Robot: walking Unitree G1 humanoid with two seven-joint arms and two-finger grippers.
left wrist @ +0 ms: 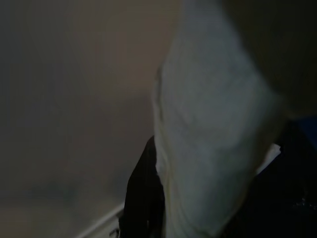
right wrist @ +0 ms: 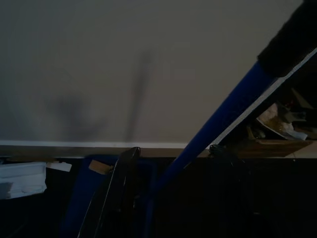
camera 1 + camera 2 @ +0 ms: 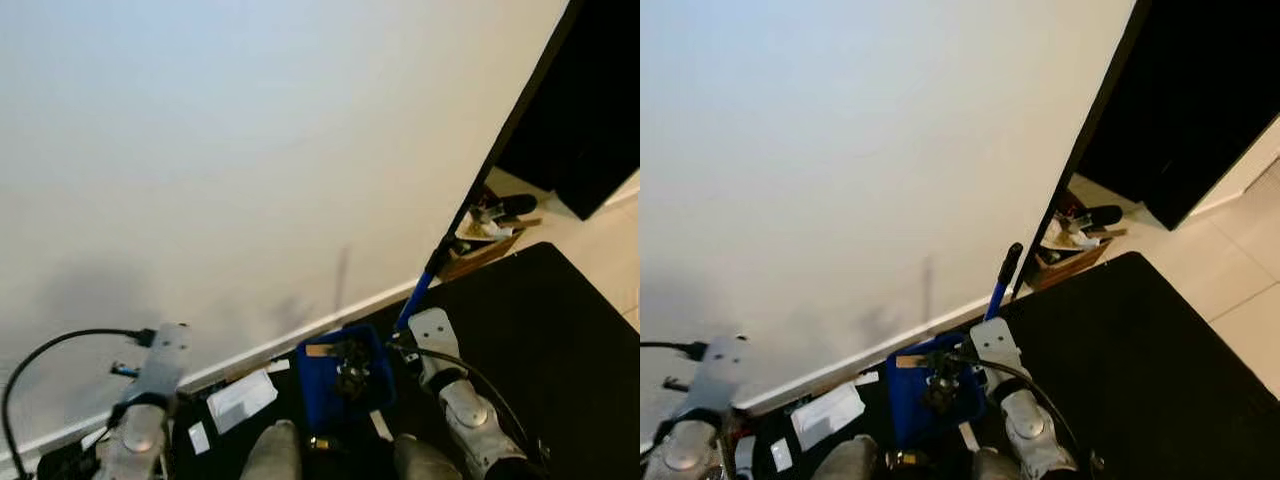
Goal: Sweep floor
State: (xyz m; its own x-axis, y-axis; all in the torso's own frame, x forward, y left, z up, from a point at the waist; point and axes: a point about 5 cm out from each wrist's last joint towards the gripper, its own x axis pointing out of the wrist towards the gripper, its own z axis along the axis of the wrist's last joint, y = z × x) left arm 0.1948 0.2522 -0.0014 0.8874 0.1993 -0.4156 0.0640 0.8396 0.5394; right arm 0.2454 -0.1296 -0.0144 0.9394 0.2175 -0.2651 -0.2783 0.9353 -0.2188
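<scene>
A broom handle [image 3: 415,298], blue with a black end grip [image 3: 1010,256], leans up toward the wall. My right gripper [image 3: 403,345] is open at its lower part; in the right wrist view the blue handle [image 2: 218,119] runs out between the two black fingers [image 2: 115,198]. Below, close to my feet, lies a blue dustpan [image 3: 345,385] holding dark bits and a brown scrap. My left arm [image 3: 150,395] hangs at the lower left with a black cable looping from it. The broom head is hidden.
A pale wall with a white baseboard [image 3: 300,335] stands straight ahead. White papers [image 3: 240,398] lie at its foot. A black mat [image 3: 545,330] covers the floor at right. A wooden box of clutter [image 3: 487,243] sits by a dark doorway [image 3: 590,110].
</scene>
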